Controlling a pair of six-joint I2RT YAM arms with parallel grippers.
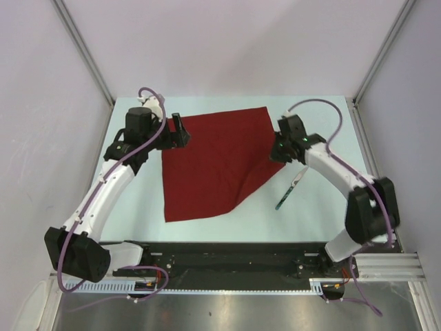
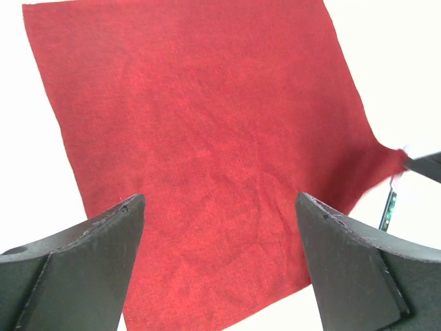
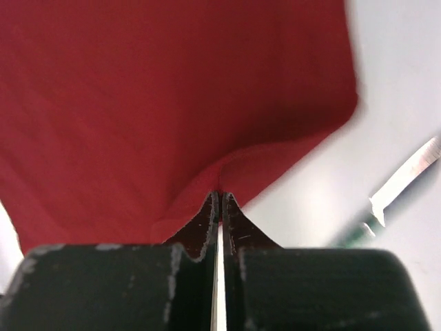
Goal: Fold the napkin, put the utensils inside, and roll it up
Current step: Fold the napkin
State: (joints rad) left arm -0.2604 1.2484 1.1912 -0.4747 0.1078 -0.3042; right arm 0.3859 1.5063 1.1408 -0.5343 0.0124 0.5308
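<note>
Grip first: our right tool (image 3: 220,196) is pressed tight on the right corner of the napkin (image 1: 213,162), raising a small ridge there. Our left tool (image 2: 219,201) hangs over the cloth's left side with jaws wide, holding nothing. We judge the fold barely begun, as the rest of the cloth lies flat and askew on the bench (image 1: 227,227). One utensil (image 1: 288,193) lies just right of the pinched corner, not yet inside, and rolling remains. Bare bench along the near and right edges leaves us room to carry the corner leftward.

pale walls (image 1: 241,41) with metal corner posts (image 1: 81,48) enclose a white table (image 1: 324,214), evenly lit.
</note>
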